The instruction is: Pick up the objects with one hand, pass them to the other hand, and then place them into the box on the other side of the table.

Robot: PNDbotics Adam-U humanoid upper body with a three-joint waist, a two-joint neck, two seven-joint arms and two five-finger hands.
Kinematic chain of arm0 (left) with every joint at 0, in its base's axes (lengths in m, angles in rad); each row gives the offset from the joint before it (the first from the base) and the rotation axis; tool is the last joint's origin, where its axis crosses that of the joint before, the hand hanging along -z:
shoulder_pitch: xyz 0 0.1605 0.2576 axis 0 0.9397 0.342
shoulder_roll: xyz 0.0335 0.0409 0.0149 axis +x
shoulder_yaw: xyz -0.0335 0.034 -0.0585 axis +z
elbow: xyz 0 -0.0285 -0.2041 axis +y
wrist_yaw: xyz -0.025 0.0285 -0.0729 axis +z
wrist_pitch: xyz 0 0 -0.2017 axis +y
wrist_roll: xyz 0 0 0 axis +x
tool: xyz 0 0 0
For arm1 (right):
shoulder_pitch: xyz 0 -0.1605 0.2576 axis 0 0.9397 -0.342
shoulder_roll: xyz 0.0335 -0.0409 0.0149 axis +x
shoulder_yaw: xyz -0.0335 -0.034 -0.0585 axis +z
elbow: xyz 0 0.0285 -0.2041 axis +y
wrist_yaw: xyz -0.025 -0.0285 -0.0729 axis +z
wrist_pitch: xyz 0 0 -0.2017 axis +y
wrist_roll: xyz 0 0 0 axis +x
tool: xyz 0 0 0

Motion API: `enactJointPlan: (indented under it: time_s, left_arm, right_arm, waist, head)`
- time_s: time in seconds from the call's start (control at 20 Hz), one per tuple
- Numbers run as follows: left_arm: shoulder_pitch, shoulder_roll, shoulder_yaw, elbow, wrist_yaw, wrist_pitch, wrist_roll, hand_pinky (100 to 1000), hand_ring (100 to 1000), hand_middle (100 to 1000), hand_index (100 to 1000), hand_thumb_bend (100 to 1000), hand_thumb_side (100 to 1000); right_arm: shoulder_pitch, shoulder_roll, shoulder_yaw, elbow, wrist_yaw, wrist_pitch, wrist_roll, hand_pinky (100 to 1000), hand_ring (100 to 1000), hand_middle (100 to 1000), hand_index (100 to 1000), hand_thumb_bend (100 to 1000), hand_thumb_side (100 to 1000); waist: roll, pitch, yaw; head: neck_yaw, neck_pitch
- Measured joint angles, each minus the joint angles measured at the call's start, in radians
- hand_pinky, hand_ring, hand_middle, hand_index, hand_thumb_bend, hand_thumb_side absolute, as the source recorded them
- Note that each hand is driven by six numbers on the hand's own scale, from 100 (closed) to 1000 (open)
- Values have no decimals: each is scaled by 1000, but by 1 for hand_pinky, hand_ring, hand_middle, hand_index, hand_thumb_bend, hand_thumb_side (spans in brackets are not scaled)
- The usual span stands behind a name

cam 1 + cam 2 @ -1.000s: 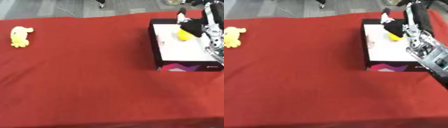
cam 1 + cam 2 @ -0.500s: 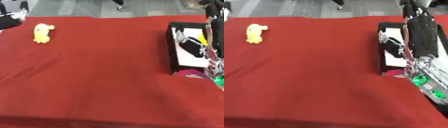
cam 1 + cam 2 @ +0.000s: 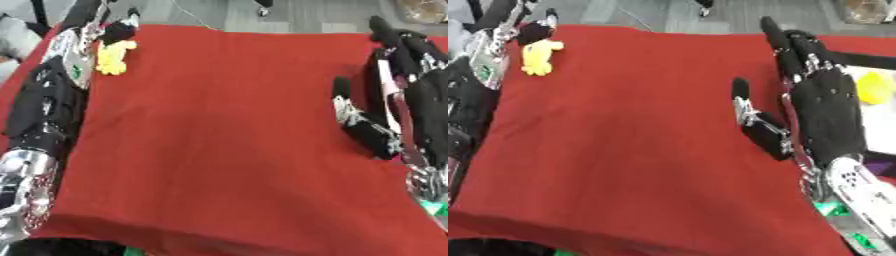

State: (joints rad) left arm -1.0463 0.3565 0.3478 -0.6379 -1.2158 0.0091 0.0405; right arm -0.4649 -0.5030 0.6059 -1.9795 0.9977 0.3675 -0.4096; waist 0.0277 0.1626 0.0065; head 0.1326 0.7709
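Yellow plush toy (image 3: 111, 56) by left hand (image 3: 118, 31), grip state unclear. Right hand (image 3: 820, 107) open, empty. Risk: toy slipping at handover if pinched off-centre.

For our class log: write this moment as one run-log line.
left hand: at yellow toy | right hand: open, empty | box: holds yellow thing

The right hand (image 3: 824, 117) is held upright at the right side of the view — its fingers (image 3: 785, 47) are extended straight and pointed away from the body, and the thumb (image 3: 750, 112) is spread out toward the left. The left arm (image 3: 48, 100) is stretched forward along the left edge, silver at the lower joint. Of the left hand (image 3: 118, 31) only a part with the thumb is seen at the far end — the fingers' pose cannot be made out.
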Motion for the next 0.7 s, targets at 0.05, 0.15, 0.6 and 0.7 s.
enactJointPlan:
  time_s: [0.05, 0.15, 0.6, 0.7]
  left_arm:
    - [-2, 1, 10, 15, -3, 29, 19, 786, 750, 814, 908, 100, 901]
    - [-5, 5, 28, 39, 1, 78, 54, 786, 751, 815, 907, 100, 902]
    - [-8, 87, 36, 128, 75, 174, 183, 796, 760, 818, 912, 100, 819]
    - [-8, 109, 20, 168, 92, 178, 199, 800, 765, 820, 915, 100, 822]
  right_arm:
    - [-2, 7, 10, 0, 0, 3, -5, 507, 831, 719, 974, 141, 356]
    - [-2, 17, 26, 0, -2, 12, -16, 502, 838, 717, 976, 129, 362]
    - [7, 35, 68, 0, -11, 55, -66, 488, 859, 713, 983, 100, 385]
    - [7, 37, 73, 0, -13, 59, -71, 488, 858, 712, 982, 100, 387]
  waist:
    - [-1, 6, -9]
    - [-5, 19, -24]
    - [-4, 49, -43]
    - [0, 50, -44]
  head:
    - [-2, -3]
    - [-7, -12]
    - [-27, -27]
    - [-30, -30]
